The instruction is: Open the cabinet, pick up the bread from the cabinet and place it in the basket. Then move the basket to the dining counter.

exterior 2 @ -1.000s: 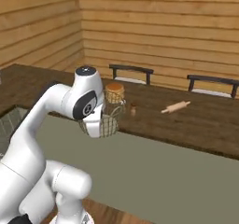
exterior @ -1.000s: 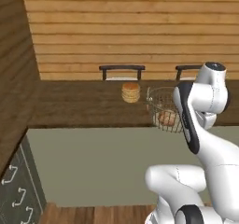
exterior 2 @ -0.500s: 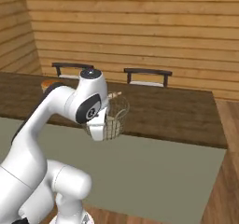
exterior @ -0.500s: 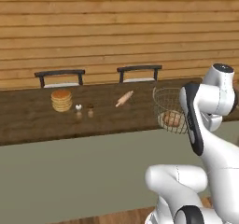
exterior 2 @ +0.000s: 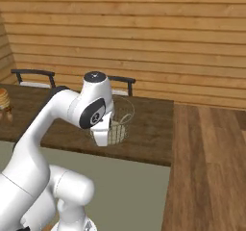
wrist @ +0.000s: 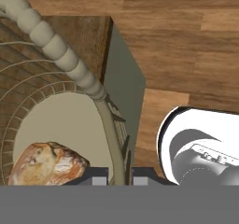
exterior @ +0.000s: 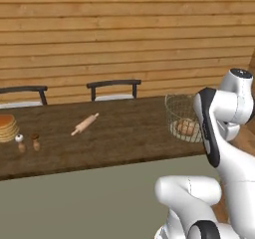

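My gripper [wrist: 119, 176] is shut on the wall of the wire-mesh basket [wrist: 51, 41], with the mesh between its fingertips [wrist: 95, 177]. The tan bread [wrist: 46, 164] lies inside on the basket's bottom. In the left base view the basket [exterior: 180, 114] with the bread [exterior: 187, 127] is over the right end of the dining counter [exterior: 114, 138], partly behind my forearm. The right base view has the basket [exterior 2: 121, 119] just behind my hand [exterior 2: 102, 134], over the counter [exterior 2: 149, 129]. I cannot tell whether its base touches the top.
A rolling pin [exterior: 85, 124], two small shakers [exterior: 27, 142] and a stack of pancakes [exterior: 6, 127] lie further left on the counter. Two dark chairs [exterior: 113, 88] stand behind it against the plank wall. Wooden floor [exterior 2: 206, 167] lies past the counter's right end.
The whole picture has slid as the base drove to the right along the counter. The basket with the bread has stayed in my grip and is now at the counter's right end.
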{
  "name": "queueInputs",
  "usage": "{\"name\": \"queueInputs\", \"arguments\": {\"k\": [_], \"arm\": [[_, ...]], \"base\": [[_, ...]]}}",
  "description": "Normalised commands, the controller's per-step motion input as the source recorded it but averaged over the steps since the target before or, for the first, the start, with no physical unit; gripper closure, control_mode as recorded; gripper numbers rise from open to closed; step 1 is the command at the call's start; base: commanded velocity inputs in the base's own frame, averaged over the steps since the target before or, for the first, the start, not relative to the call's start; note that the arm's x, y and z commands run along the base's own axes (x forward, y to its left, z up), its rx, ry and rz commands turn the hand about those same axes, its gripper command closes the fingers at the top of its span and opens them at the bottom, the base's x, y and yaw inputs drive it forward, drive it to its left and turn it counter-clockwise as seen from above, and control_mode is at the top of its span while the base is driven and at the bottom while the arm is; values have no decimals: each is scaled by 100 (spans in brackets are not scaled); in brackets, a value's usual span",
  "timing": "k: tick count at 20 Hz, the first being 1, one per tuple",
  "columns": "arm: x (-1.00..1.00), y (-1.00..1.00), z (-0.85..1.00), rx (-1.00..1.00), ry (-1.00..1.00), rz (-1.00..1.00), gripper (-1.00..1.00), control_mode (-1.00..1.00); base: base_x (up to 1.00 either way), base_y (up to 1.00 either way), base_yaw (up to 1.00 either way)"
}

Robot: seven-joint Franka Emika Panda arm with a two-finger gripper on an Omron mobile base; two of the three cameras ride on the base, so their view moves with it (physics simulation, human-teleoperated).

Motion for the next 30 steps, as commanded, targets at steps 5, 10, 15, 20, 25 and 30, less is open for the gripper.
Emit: {"name": "queueInputs", "arguments": {"k": [5,10,15,20,25,30], "arm": [[0,0,0,0,0,0,100,100],[0,0,0,0,0,0,100,100],[0,0,0,0,0,0,100,100],[29,0,0,0,7,18,100,-100],[61,0,-6,0,11,30,100,-100],[93,0,-43,-7,9,27,100,-100]], "base": [[34,-23,5],[8,0,1],[15,0,9],[11,0,8],[0,0,0],[0,0,0]]}}
